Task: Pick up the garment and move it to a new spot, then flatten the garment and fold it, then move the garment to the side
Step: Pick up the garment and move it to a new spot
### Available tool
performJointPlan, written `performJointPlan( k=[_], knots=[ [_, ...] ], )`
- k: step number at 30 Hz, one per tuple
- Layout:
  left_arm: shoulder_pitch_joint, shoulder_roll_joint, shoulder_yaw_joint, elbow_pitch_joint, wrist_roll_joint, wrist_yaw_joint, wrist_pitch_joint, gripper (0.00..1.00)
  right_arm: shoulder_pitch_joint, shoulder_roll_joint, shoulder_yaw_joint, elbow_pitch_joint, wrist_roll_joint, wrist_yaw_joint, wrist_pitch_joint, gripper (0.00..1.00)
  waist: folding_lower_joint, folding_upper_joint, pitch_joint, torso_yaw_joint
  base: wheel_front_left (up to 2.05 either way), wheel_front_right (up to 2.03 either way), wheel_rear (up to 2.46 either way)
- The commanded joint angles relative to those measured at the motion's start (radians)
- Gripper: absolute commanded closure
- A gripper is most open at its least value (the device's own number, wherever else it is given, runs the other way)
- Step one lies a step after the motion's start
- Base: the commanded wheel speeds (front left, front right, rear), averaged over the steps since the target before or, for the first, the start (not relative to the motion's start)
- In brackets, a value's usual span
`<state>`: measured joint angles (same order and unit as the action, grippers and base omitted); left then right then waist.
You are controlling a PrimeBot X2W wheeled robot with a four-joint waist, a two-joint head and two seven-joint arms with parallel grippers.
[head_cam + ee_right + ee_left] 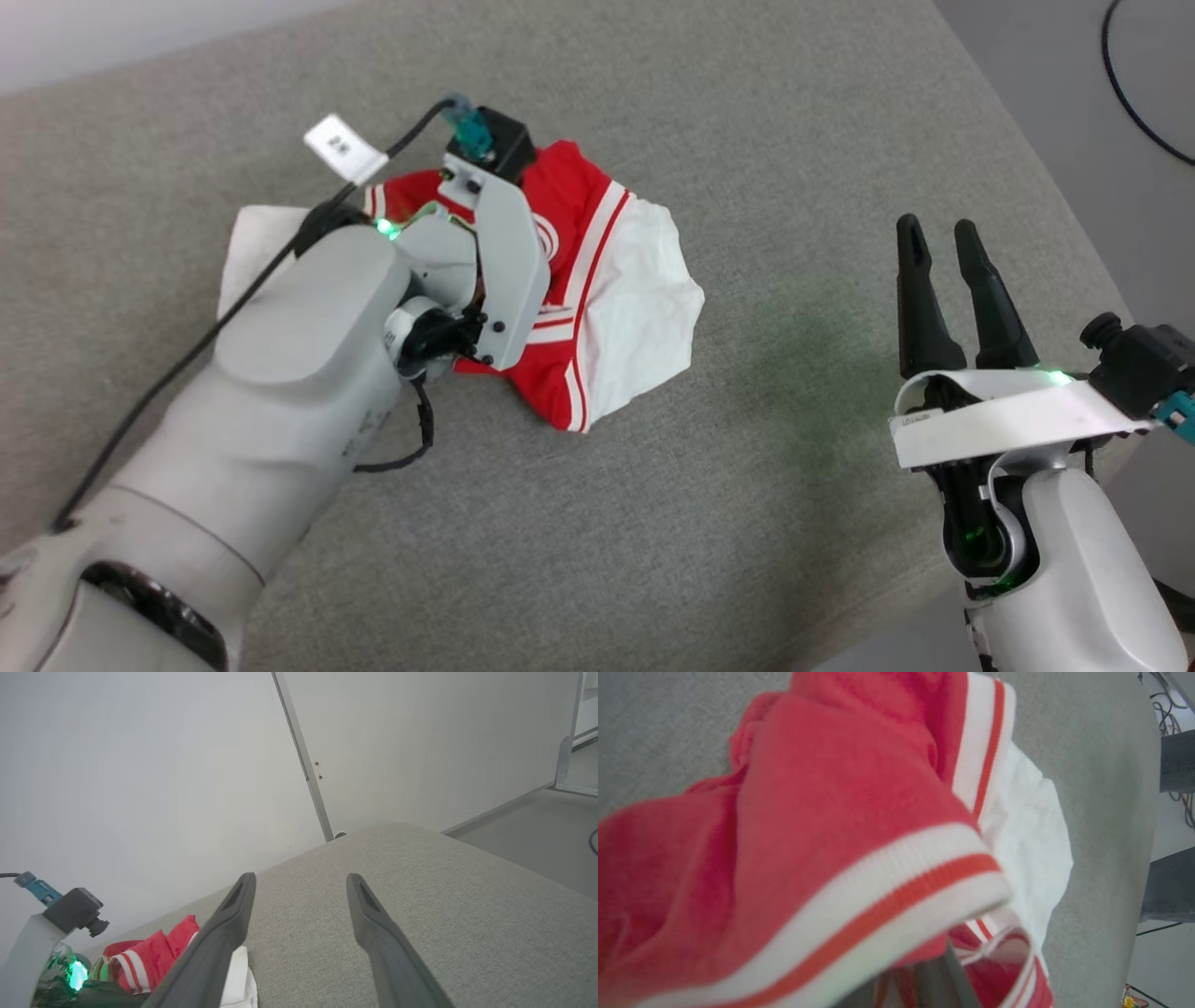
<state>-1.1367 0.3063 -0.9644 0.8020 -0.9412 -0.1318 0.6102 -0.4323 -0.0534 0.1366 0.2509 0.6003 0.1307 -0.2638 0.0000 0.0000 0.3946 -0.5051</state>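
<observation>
Head view puts the garment (pixel 607 280) crumpled in a heap on the grey desk (pixel 747 485), upper centre of the frame, red body bunched at the left and a white sleeve spread toward the right, with red-and-white striped trim running between them. A patch of white cloth (pixel 257 243) shows at the far side of the left forearm, at the left of the frame. The left gripper (pixel 499 280) points down into the red part, its pale wrist plate covering the heap's left half. In the left wrist view the red cloth and a striped trim band bulge close over the fingers, so I cannot tell how the jaws stand or whether they have hold of the cloth. The right gripper (pixel 938 229) hovers at the lower right, well apart from the garment, jaws spread wide and holding nothing. Beyond the desk's right edge lies a grey floor (pixel 1102 140).
</observation>
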Motion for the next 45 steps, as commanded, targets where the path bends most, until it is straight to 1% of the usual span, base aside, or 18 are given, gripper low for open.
performJointPlan(
  k=[1,7,11,12,15,16,17,23,26,28,31,32,35,38,39,41,43,45],
  knots=[
    [0.029,0.009,-0.041,0.029,0.005,0.003,0.005,1.00,-0.016,0.003,0.004,-0.006,0.009,0.000,-0.001,0.00,0.0000,0.0000,0.031,-0.016,0.00,0.00,0.00],
    [0.009,0.031,-0.175,0.056,0.015,0.008,-0.025,1.00,-0.034,0.004,0.021,-0.010,0.017,0.000,-0.001,0.00,0.0000,0.0000,0.055,-0.018,0.00,0.00,0.00],
    [-0.008,0.031,-0.228,0.052,-0.030,0.008,-0.053,0.98,-0.040,0.003,0.021,-0.003,-0.005,0.000,-0.001,0.00,0.0000,0.0000,0.051,0.005,0.00,0.00,0.00],
    [-0.014,0.031,-0.241,0.045,-0.040,0.008,-0.059,0.91,-0.041,0.003,0.019,-0.003,-0.007,0.000,-0.001,0.00,0.0000,0.0000,0.048,0.013,0.00,0.00,0.00],
    [-0.038,0.028,-0.260,0.019,-0.079,0.007,-0.098,0.57,-0.042,0.002,0.008,-0.004,-0.020,0.000,-0.001,0.00,0.0000,0.0000,0.029,0.048,0.00,0.00,0.00],
    [-0.048,0.027,-0.266,0.009,-0.091,0.006,-0.112,0.37,-0.040,0.003,0.002,-0.003,-0.026,0.000,-0.001,0.00,0.0000,0.0000,0.022,0.063,0.00,0.00,0.00],
    [-0.056,0.023,-0.270,-0.004,-0.101,0.005,-0.128,0.00,-0.038,0.003,0.000,-0.001,-0.035,0.000,-0.001,0.00,0.0000,0.0000,0.012,0.079,0.00,0.00,0.00],
    [-0.125,-0.007,-0.282,-0.099,-0.160,0.003,-0.251,0.00,-0.023,0.003,-0.021,0.006,-0.109,0.000,-0.001,0.00,0.0000,0.0000,-0.038,0.205,0.00,0.00,0.00],
    [-0.129,-0.025,-0.285,-0.138,-0.196,0.002,-0.327,0.00,-0.010,0.002,-0.029,0.017,-0.151,0.000,-0.001,0.00,0.0000,0.0000,-0.070,0.279,0.00,0.00,0.00],
    [-0.119,-0.024,-0.278,-0.163,-0.231,0.002,-0.376,0.00,-0.004,0.002,-0.029,0.026,-0.182,0.000,-0.001,0.00,0.0000,0.0000,-0.095,0.324,0.00,0.00,0.00],
    [-0.081,-0.008,-0.276,-0.195,-0.274,0.002,-0.444,0.00,0.007,-0.008,-0.018,0.043,-0.230,0.000,-0.001,0.00,0.0000,0.0000,-0.130,0.384,0.00,0.00,0.00],
    [-0.081,-0.008,-0.276,-0.195,-0.274,0.002,-0.444,0.00,0.007,-0.008,-0.018,0.043,-0.230,0.000,-0.001,0.00,0.0000,0.0000,-0.130,0.384,0.00,0.00,0.00],
    [-0.021,0.016,-0.270,-0.213,-0.314,0.002,-0.519,0.00,0.024,-0.030,-0.016,0.059,-0.253,0.000,-0.001,0.00,0.0000,0.0000,-0.161,0.436,0.00,0.00,0.00],
    [0.065,0.039,-0.266,-0.208,-0.348,0.002,-0.599,0.00,0.038,-0.045,-0.017,0.072,-0.247,0.000,-0.001,0.00,0.0000,0.0000,-0.192,0.479,0.00,0.00,0.00],
    [0.117,0.056,-0.262,-0.205,-0.372,0.002,-0.643,0.00,0.049,-0.062,-0.022,0.077,-0.243,0.000,-0.001,0.00,0.0000,0.0000,-0.205,0.507,0.00,0.00,0.00],
    [0.163,0.082,-0.266,-0.185,-0.366,0.002,-0.692,0.00,0.064,-0.074,-0.031,0.078,-0.235,0.000,0.003,0.00,0.0000,0.0000,-0.216,0.537,0.00,0.00,0.00],
    [0.218,0.083,-0.265,-0.174,-0.387,0.002,-0.731,0.00,0.085,-0.092,-0.051,0.070,-0.230,0.000,0.010,0.00,0.0000,0.0000,-0.225,0.573,0.00,0.00,0.00],
    [0.251,0.099,-0.270,-0.147,-0.378,0.002,-0.768,0.00,0.114,-0.106,-0.066,0.059,-0.229,0.000,0.026,0.00,0.0000,0.0000,-0.235,0.603,0.00,0.00,0.00]
  ],
)
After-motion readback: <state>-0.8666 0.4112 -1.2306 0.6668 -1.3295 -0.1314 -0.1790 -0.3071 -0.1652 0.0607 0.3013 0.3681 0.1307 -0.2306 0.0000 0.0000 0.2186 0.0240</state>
